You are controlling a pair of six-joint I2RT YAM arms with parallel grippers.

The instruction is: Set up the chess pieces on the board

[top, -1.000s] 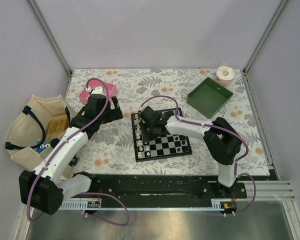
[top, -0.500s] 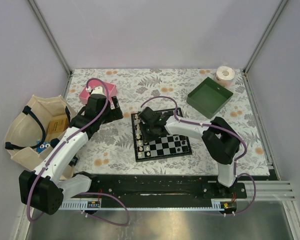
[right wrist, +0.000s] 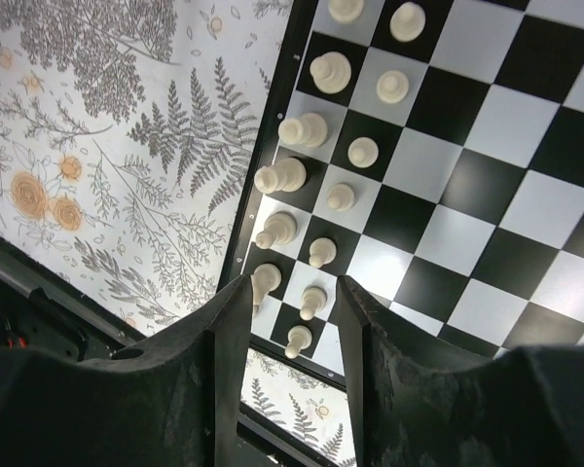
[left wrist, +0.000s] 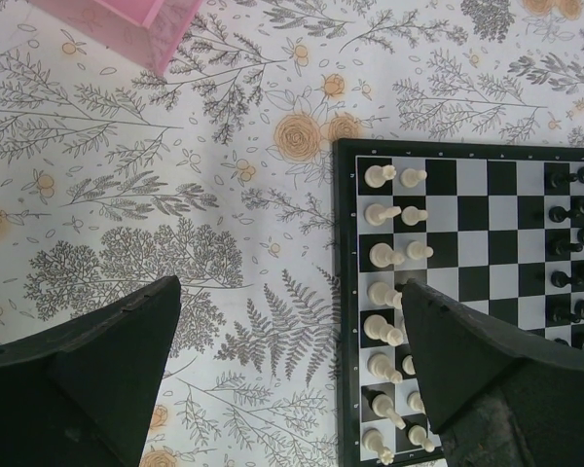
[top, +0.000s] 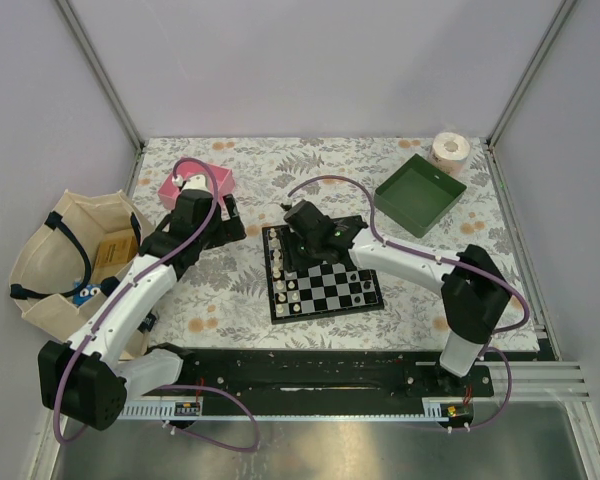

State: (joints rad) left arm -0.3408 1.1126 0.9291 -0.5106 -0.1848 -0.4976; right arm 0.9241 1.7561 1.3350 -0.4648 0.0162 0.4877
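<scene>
The board [top: 325, 275] lies at the table's middle, black-bordered and chequered. Cream-white chess pieces [top: 281, 275] stand in two columns along its left edge, black ones [top: 366, 285] along its right edge. My right gripper [top: 305, 238] hangs over the board's far left part. In the right wrist view it [right wrist: 292, 282] is open above the white pieces [right wrist: 313, 300], which stand free on their squares. My left gripper [top: 232, 215] hovers over the tablecloth left of the board. It [left wrist: 290, 285] is open wide and empty, with the board's edge [left wrist: 343, 292] and white pieces [left wrist: 382, 255] under its right finger.
A pink tray [top: 198, 183] sits behind the left gripper, its corner [left wrist: 127, 19] showing in the left wrist view. A green tray [top: 419, 193] and a tape roll [top: 450, 150] stand at the back right. A canvas bag [top: 65, 260] lies off the table's left side.
The right gripper's jaws have spread apart and it has drawn up and back toward the board's far edge, its elbow swinging right. The left arm has not moved.
</scene>
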